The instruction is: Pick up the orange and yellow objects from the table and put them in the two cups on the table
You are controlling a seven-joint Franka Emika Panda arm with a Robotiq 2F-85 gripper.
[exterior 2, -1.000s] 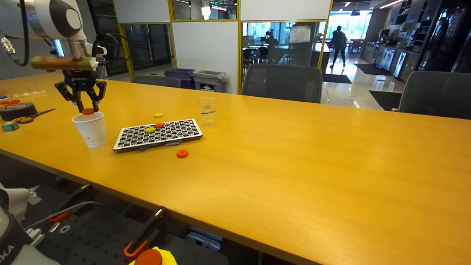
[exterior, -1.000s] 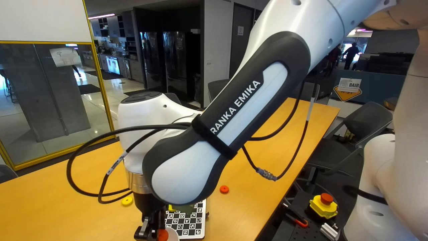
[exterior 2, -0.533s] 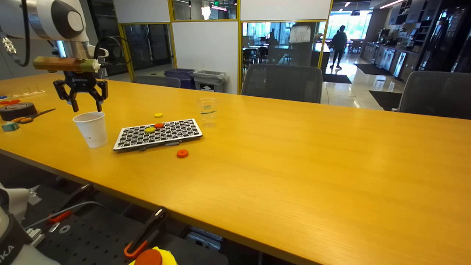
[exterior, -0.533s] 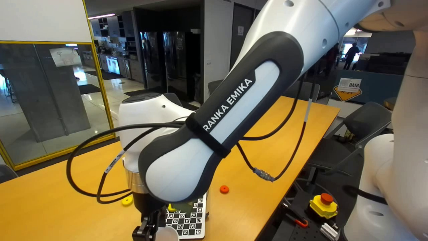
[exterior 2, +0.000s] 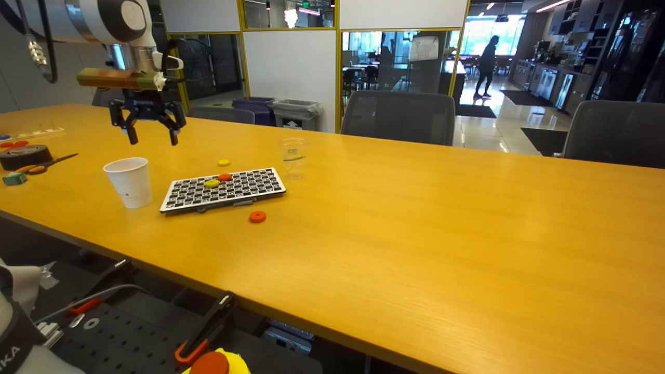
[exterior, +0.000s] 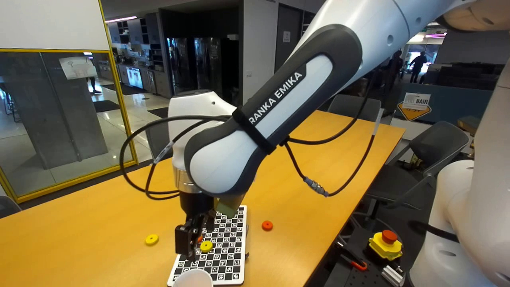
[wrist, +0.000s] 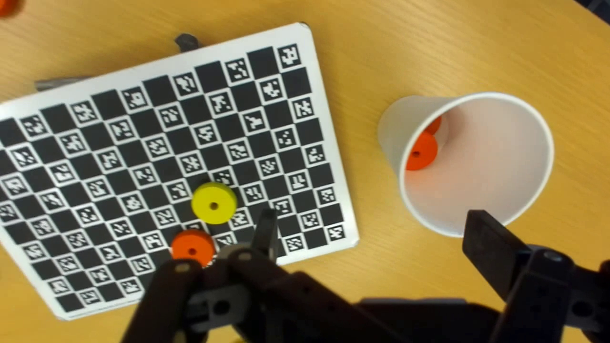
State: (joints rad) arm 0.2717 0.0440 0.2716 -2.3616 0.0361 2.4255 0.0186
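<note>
My gripper [exterior 2: 154, 141] stands open above the table [exterior 2: 415, 234], with nothing between its fingers. In the wrist view two orange pieces [wrist: 421, 151] lie at the bottom of the white cup [wrist: 495, 157], which stands upright. On the checkered mat rest a yellow piece [wrist: 214, 203] and an orange piece [wrist: 193, 247], side by side, near the left finger [wrist: 267, 233] in that view. Another orange piece [exterior 2: 257, 216] lies on the table in front of the mat, and a yellow piece [exterior 2: 224, 162] lies behind it. The clear tumbler [exterior 2: 294, 158] is upright past the mat's far corner.
The checkered mat [exterior 2: 249, 188] lies between the white cup and the tumbler. Beyond the cup sit a black tape roll [exterior 2: 25, 157], scissors [exterior 2: 52, 162], a green block [exterior 2: 14, 178] and red pieces [exterior 2: 14, 144]. A yellow box with red button [exterior: 385, 246] is off the table.
My gripper held an orange piece over the white cup, opened, and the piece dropped in. Since then it has risen and moved off the cup toward the mat.
</note>
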